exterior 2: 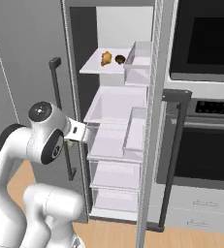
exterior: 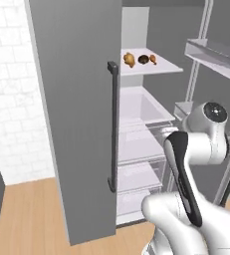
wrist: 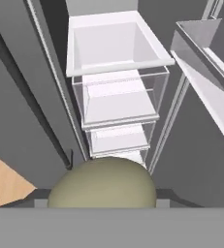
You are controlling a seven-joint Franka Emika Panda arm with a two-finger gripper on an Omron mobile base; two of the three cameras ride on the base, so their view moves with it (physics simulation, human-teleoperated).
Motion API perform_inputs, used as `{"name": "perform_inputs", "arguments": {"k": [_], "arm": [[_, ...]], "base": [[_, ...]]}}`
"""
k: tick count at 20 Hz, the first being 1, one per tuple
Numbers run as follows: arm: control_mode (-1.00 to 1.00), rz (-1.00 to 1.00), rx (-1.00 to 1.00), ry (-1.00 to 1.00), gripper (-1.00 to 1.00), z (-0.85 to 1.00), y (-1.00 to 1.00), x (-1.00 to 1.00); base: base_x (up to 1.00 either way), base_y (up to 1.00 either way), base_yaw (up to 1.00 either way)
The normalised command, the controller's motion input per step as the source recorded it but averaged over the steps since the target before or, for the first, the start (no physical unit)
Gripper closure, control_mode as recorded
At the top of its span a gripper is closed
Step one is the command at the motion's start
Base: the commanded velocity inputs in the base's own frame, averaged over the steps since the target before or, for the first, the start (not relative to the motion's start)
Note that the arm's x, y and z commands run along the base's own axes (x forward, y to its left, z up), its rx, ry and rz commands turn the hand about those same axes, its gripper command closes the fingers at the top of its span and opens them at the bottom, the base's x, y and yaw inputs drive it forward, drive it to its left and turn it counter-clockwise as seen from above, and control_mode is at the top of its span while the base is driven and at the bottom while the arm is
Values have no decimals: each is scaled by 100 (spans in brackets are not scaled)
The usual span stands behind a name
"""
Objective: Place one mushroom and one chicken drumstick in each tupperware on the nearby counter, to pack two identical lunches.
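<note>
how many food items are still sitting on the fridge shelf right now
3, side by side on the upper fridge shelf: an orange-brown drumstick at the left, a dark mushroom in the middle, another drumstick at the right. More could be hidden behind them.

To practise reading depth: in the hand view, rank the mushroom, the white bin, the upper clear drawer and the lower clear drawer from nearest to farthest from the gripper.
1. mushroom, between the jaws, bottom centre.
2. white bin, top of the stack.
3. upper clear drawer, beneath the bin.
4. lower clear drawer, deepest.
</note>
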Motion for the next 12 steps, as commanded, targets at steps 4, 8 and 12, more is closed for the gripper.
{"name": "perform_inputs", "arguments": {"k": [4, 8, 12], "arm": [[100, 0, 0, 0, 100, 0, 0, 0], [100, 0, 0, 0, 100, 0, 0, 0], [100, 0, 0, 0, 100, 0, 0, 0]], "base": [[-61, 49, -29], [-55, 38, -48], [-63, 1, -60]]}}
